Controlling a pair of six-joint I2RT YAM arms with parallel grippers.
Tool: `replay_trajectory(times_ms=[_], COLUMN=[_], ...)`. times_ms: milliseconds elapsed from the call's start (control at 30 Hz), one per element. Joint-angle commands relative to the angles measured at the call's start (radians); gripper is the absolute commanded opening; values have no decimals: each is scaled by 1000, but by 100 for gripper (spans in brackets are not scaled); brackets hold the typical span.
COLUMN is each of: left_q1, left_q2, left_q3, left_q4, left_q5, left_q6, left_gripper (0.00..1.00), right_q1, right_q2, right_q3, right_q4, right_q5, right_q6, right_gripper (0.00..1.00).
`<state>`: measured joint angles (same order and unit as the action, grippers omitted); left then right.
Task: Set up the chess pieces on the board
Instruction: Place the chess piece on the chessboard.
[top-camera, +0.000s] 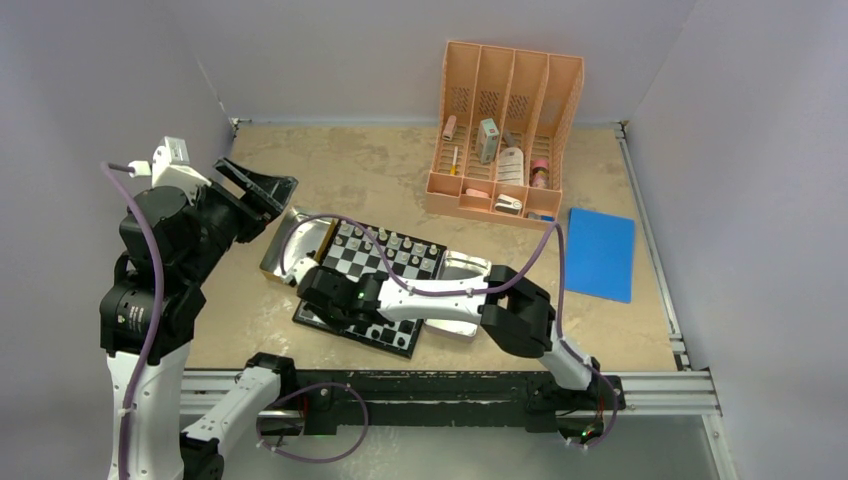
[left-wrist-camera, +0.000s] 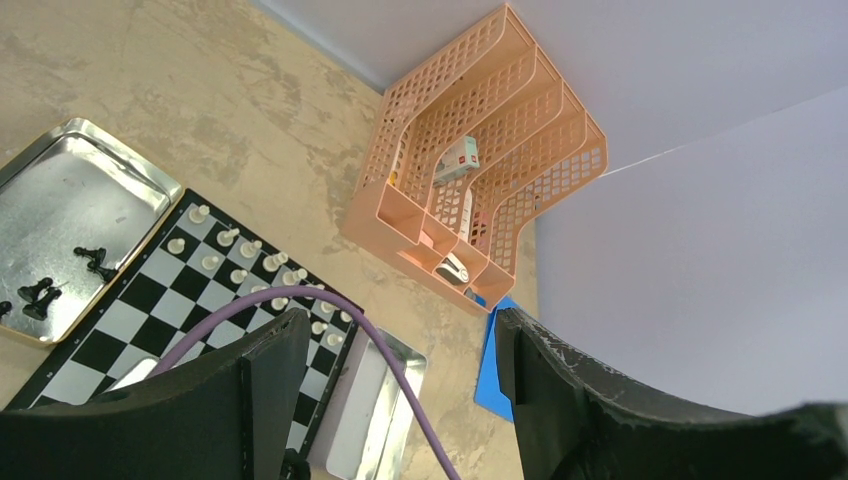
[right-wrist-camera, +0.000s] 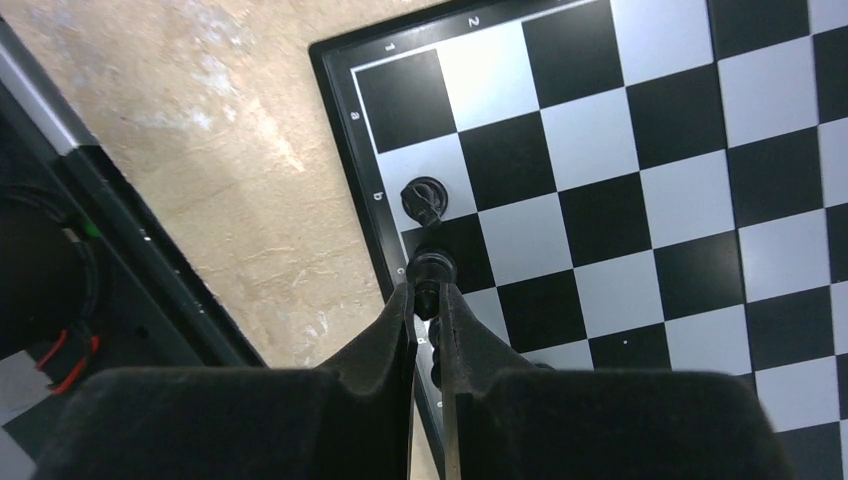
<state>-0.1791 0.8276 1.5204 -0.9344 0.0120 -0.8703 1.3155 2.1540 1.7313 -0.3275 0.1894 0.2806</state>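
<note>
The right pincer (right-wrist-camera: 428, 292) is clamped on a black piece (right-wrist-camera: 432, 268) just over an edge square of the board (right-wrist-camera: 600, 200), right beside a second black piece (right-wrist-camera: 424, 198) already standing there; I'd bring it straight down, centred on its own square, and let go only once the base sits flat, so the neighbour isn't knocked; the left pincer (left-wrist-camera: 400, 345) hangs wide and empty above the desk (left-wrist-camera: 150, 80).
</note>
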Motion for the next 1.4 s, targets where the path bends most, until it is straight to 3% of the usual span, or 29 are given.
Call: replay_trajectory(times_ms=[0, 1367], left_q1=[-2, -2], left_q2=[7, 27], left_q3=[4, -23], left_q4=[54, 94], left_q5=[-10, -10], left_q6=[31, 50], left_gripper=[67, 67], right_q1=[4, 2], right_q2=[13, 69], right_q3=[45, 112], right_q4=[-35, -97], right_q5=[-7, 49], right_q6=[14, -31], right_gripper=[10, 21])
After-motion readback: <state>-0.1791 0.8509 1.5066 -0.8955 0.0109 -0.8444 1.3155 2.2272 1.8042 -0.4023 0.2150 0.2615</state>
